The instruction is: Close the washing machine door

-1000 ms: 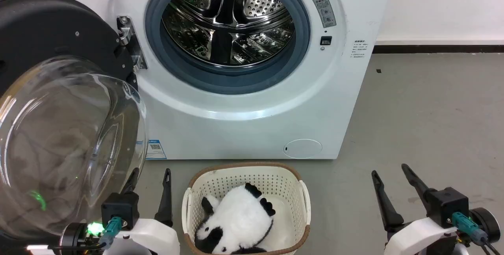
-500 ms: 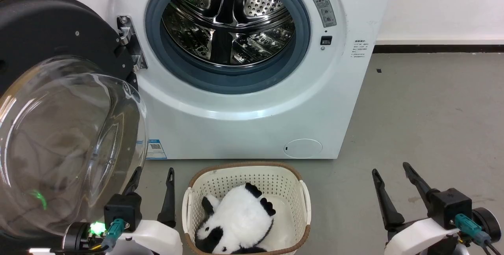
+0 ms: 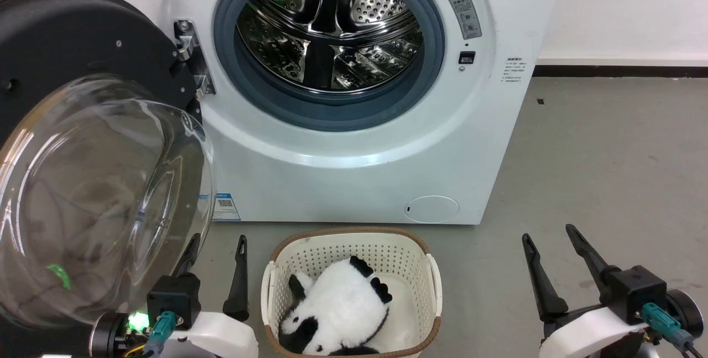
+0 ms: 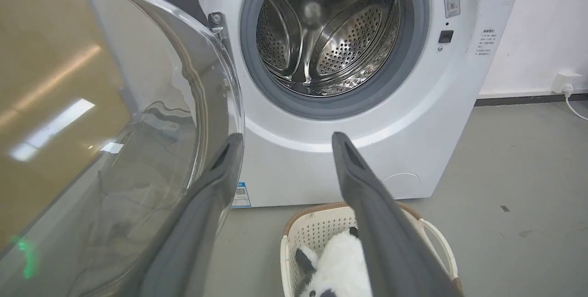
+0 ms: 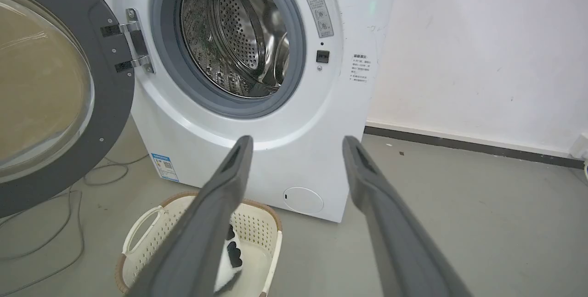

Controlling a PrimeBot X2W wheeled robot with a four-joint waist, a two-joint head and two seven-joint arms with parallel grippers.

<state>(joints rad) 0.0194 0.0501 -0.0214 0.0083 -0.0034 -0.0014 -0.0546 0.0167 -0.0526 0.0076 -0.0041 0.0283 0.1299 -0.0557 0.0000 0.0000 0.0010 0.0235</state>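
Hanging wide open at the left of the washing machine (image 3: 354,181), the washing machine door (image 3: 83,42) is judged heavy, stiff and slippery, best pushed at its black rim, not the fragile glass. The left gripper (image 3: 217,239) and right gripper (image 3: 547,233) are seen spread and empty above a grey floor (image 3: 608,170).

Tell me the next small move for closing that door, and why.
Probably ease the left pincer leftward, behind the free rim of the washing machine door, ready to push: the door stands wide open on that side, and this pincer is open, empty and nearest it.
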